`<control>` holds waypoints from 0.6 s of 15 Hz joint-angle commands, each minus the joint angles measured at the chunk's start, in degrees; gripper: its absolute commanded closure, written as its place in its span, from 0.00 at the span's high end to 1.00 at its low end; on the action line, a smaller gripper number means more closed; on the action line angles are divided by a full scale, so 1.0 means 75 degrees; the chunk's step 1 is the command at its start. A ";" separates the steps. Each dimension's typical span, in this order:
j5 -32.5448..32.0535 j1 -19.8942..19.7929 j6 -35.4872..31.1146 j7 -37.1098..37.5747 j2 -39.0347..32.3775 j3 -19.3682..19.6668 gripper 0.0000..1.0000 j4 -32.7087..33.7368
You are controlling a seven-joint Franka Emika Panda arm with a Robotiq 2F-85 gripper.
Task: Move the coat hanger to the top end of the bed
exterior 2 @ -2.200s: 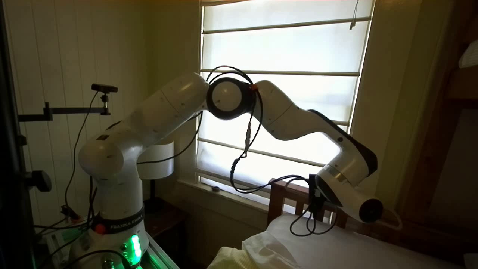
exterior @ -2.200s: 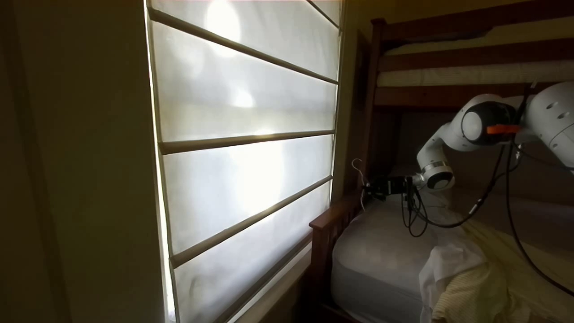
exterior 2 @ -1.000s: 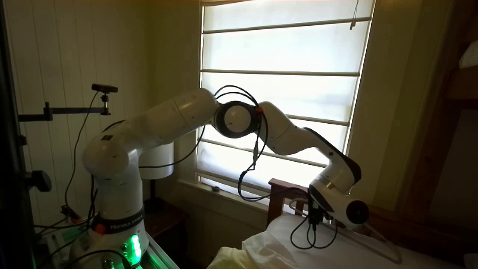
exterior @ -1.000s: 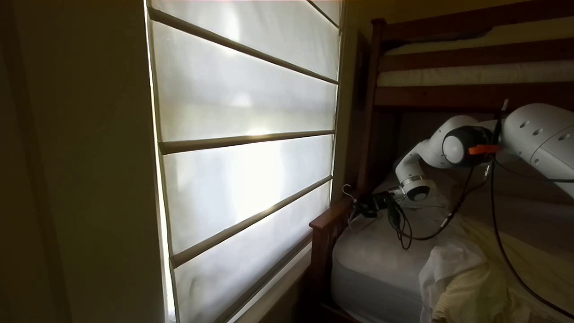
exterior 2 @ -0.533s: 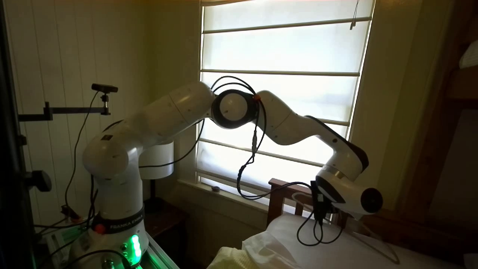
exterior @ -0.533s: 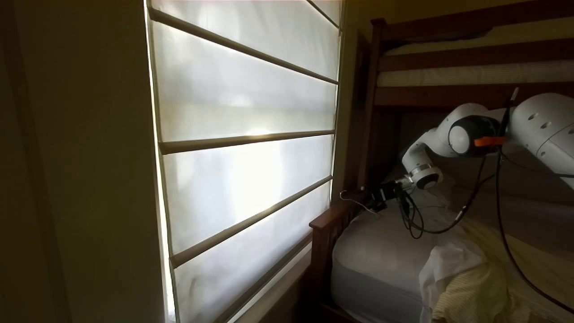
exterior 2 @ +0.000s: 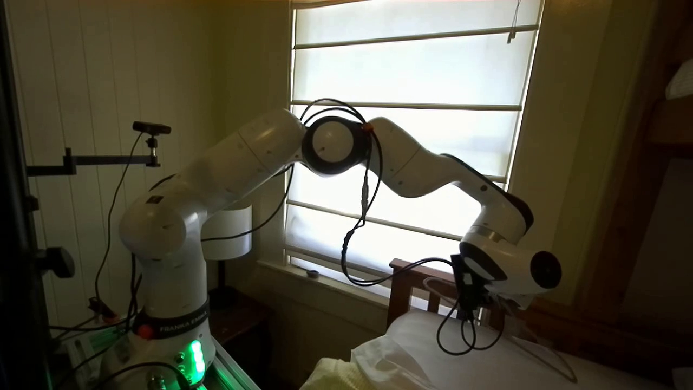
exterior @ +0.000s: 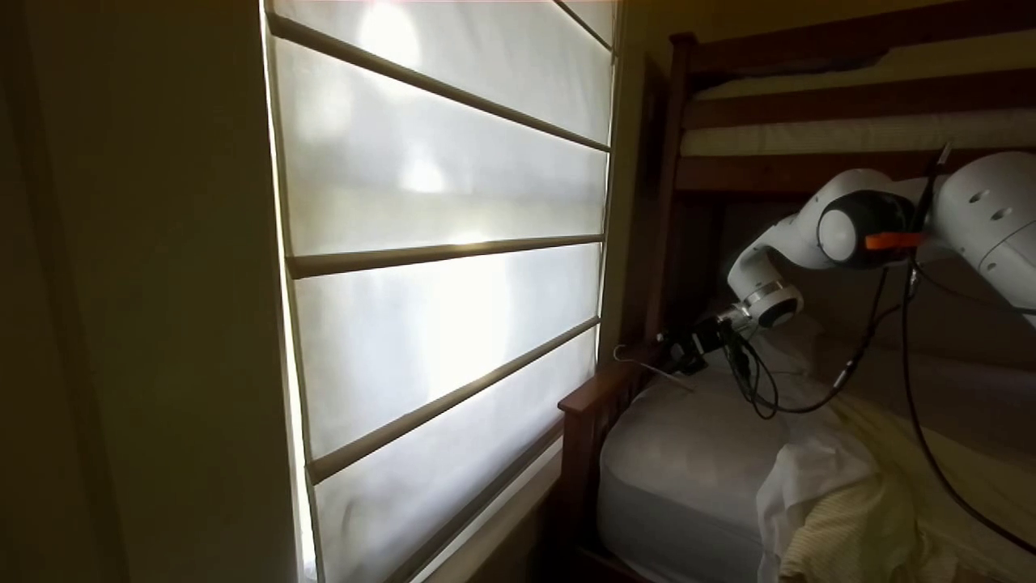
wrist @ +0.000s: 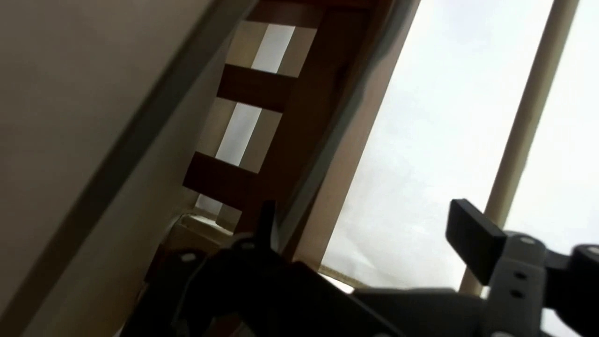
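Fingers (wrist: 475, 241) spread wide apart, holding nothing, above end of bed (exterior: 688, 461). Slim coat hanger (wrist: 139, 140) just below them, seemingly resting on bed, though dim view leaves contact uncertain; hook extends past fingers toward wooden end rail (exterior: 595, 393). White window blind (wrist: 398, 196) beyond fingers.

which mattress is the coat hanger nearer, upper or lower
The lower mattress, the one with the rumpled blanket: the coat hanger is down at its end, while the upper mattress sits well above.

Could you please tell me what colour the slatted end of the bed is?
The bed's slatted end is dark brown, best seen in the wrist view.
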State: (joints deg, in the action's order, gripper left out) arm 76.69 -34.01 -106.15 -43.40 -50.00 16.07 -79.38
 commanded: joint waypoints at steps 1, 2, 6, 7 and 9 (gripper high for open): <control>0.0333 -0.0017 -0.1099 -0.0699 0.0131 -0.0318 0.60 -0.0208; 0.0440 -0.0040 -0.1354 -0.1047 0.0095 -0.0427 0.53 -0.0146; 0.0461 0.0052 -0.1967 -0.1829 0.0130 -0.0656 0.24 -0.0183; 0.0436 0.0027 -0.1909 -0.1905 0.0237 -0.0709 0.19 -0.0283; 0.0100 0.0082 -0.1395 -0.1757 0.0725 -0.0584 0.04 -0.0776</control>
State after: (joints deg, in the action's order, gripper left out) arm 78.95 -33.65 -119.29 -55.52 -49.89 11.40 -79.39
